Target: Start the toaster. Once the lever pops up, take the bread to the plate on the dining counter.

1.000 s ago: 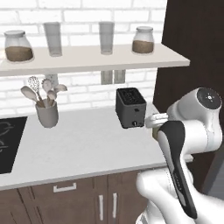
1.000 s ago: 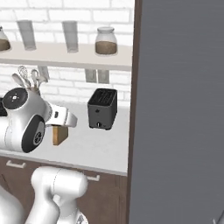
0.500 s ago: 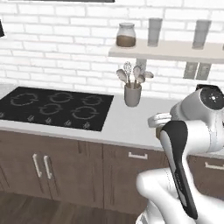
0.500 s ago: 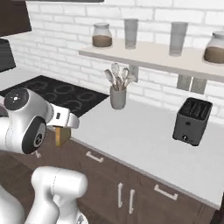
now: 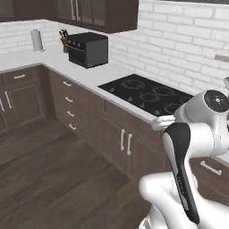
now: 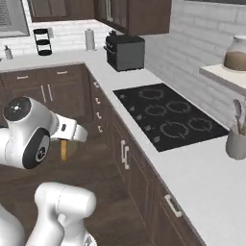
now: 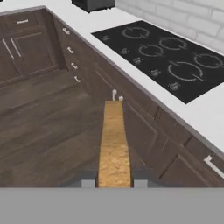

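1. Currently clamping the bread (image 7: 114,144) edge-on between the two dark fingertips of the gripper (image 7: 114,183), jaws narrow against the thin golden-brown slice.
2. Holding that slice upright in the hand view, reaching away from the fingers, over dark wood floor (image 7: 39,127) and in front of the brown lower cabinets (image 7: 144,127).
3. Showing in the right base view as a small orange strip (image 6: 63,150) hanging just below the white wrist, out in front of the robot and well apart from the worktop (image 6: 192,173).
4. Facing a long pale worktop with a black five-ring hob (image 6: 168,115) set into it, white brick wall behind.
5. Standing farther along that worktop, a black toaster oven (image 6: 126,52), with a paper-towel roll (image 6: 89,39) near it in the corner.
6. Sitting at the right edge of the right base view, a grey utensil holder (image 6: 236,142) with spoons, under a shelf carrying a jar (image 6: 236,54) of brown contents.
7. Rising folded in the lower right of the left base view, the white arm (image 5: 197,147), elbow high.
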Controlling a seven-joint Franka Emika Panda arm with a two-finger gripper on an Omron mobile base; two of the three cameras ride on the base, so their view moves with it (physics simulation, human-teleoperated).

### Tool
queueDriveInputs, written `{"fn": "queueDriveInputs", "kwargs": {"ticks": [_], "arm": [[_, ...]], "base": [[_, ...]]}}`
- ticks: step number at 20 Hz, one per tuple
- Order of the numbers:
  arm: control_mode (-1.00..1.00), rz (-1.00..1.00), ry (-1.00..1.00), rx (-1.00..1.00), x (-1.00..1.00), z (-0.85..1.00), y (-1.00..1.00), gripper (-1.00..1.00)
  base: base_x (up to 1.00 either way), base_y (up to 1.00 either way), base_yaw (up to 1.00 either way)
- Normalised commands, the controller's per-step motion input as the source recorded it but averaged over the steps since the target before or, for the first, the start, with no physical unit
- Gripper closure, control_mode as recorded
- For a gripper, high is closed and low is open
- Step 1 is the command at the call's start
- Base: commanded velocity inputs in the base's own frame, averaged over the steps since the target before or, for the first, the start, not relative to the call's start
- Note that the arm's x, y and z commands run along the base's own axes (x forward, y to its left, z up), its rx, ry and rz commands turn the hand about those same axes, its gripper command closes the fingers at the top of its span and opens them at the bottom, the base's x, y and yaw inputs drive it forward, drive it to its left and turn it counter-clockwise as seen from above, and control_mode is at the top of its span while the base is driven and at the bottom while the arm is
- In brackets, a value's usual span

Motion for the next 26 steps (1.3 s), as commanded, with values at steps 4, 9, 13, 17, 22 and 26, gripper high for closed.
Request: {"fn": "queueDriveInputs", "kwargs": {"ticks": [4, 9, 13, 17, 22, 26], "arm": [[1.00, 0.00, 0.00, 0.00, 0.00, 0.00, 0.00, 1.00], [1.00, 0.00, 0.00, 0.00, 0.00, 0.00, 0.00, 1.00], [1.00, 0.00, 0.00, 0.00, 0.00, 0.00, 0.00, 1.00], [1.00, 0.00, 0.00, 0.00, 0.00, 0.00, 0.00, 1.00], [1.00, 0.00, 0.00, 0.00, 0.00, 0.00, 0.00, 1.00], [1.00, 0.00, 0.00, 0.00, 0.00, 0.00, 0.00, 1.00]], "base": [[-0.16, 0.00, 1.00], [-0.17, 0.00, 1.00], [-0.17, 0.00, 1.00], [-0.18, 0.00, 1.00], [-0.19, 0.00, 1.00], [-0.19, 0.17, 1.00]]}}
